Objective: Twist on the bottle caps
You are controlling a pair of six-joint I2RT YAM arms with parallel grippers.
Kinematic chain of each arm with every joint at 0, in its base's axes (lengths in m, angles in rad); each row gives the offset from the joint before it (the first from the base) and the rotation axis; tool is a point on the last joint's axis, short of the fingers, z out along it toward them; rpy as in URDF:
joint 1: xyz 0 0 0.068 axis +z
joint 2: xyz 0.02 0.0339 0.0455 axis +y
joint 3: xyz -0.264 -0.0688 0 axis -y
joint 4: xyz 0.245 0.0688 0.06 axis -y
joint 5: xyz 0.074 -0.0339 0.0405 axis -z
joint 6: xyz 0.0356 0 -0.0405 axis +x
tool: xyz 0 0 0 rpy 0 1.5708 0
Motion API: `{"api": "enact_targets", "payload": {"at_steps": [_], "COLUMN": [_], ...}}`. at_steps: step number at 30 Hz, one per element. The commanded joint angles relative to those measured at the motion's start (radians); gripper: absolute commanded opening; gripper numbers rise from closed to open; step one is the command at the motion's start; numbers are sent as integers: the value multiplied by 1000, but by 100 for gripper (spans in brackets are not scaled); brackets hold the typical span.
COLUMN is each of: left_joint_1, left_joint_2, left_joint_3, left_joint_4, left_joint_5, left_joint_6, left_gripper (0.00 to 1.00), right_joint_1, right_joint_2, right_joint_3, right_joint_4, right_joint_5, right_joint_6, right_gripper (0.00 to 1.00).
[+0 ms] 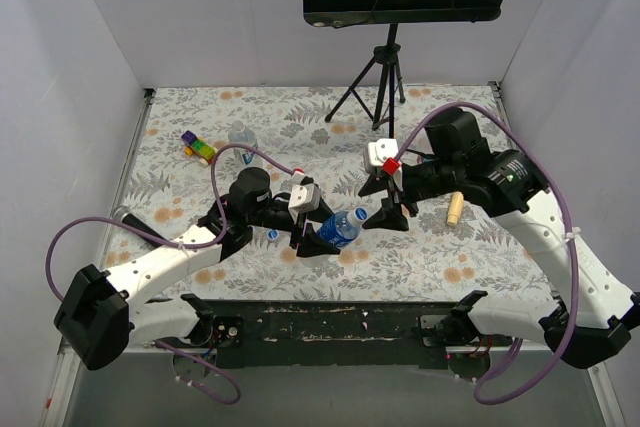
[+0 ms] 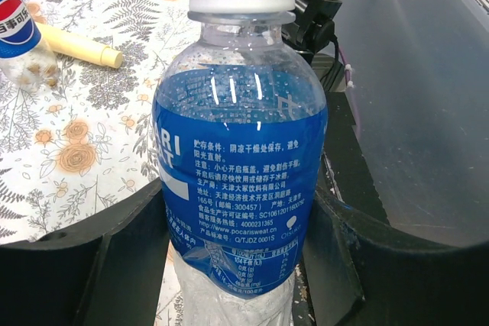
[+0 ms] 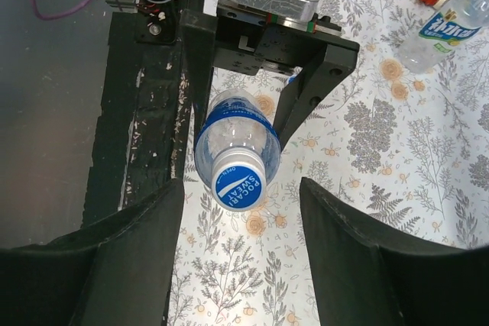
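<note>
Left gripper (image 1: 320, 234) is clamped on the body of a small clear plastic bottle with a blue label (image 1: 340, 229), at mid-table; the bottle's long axis runs left to right, neck end toward the right arm; a round white-sided cap with a blue printed top (image 3: 238, 186) sits on the neck, how tight it is can't be told; right gripper (image 1: 385, 205) is spread wide and holds nothing; the cap is just ahead of it, centred on the gap, not touching; likely next step is the right arm closing on the cap and twisting; a small loose blue cap (image 1: 273, 234) lies beside the left gripper; a second clear bottle (image 1: 240, 135) is well apart, toward the back, a little left of centre.
</note>
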Motion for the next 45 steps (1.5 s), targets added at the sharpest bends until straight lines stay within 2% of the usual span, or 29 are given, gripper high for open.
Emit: {"api": "enact_targets", "payload": {"at_steps": [1,5,12,15,18,21,24,28,32,33,36,37,41,45], "left_joint_1": [5,7,8,8,8,7,7,2,-7,-7,-7,-7,-7,-9], "left_joint_2": [-4,2,2,-2,-16,-48,-77,-117,-148,-149,-140,-139,-145,-146], "left_joint_3": [42,45,45,42,35,13,-11,-42,-70,-68,-65,-64,-65,-68], "left_joint_4": [22,24,25,30,37,57,76,97,123,126,122,122,125,131], "left_joint_5": [38,46,50,49,18,-48,-175,-344,-414,-415,-412,-408,-411,-407], "left_joint_6": [-10,-15,-16,-15,-9,11,50,93,111,110,102,100,99,97], "left_gripper": [42,42,42,42,42,42,43,43,43,43,43,43,43,43], "right_joint_1": [2,12,28,38,45,51,55,55,55,55,55,55,55,55], "right_joint_2": [16,28,51,59,68,76,82,84,73,68,52,48,55,61], "right_joint_3": [42,40,45,45,40,26,-1,-53,-70,-67,-57,-54,-46,-54], "right_joint_4": [-25,-31,-46,-56,-48,-22,48,127,181,200,237,247,247,250], "right_joint_5": [-47,-56,-48,-39,-18,18,109,226,231,231,243,246,268,268], "right_joint_6": [-35,-38,-40,-35,-5,58,182,311,374,386,420,428,442,453], "right_gripper": [68,62,40,38,23,12,1,1,1,6,39,46,61,62]}}
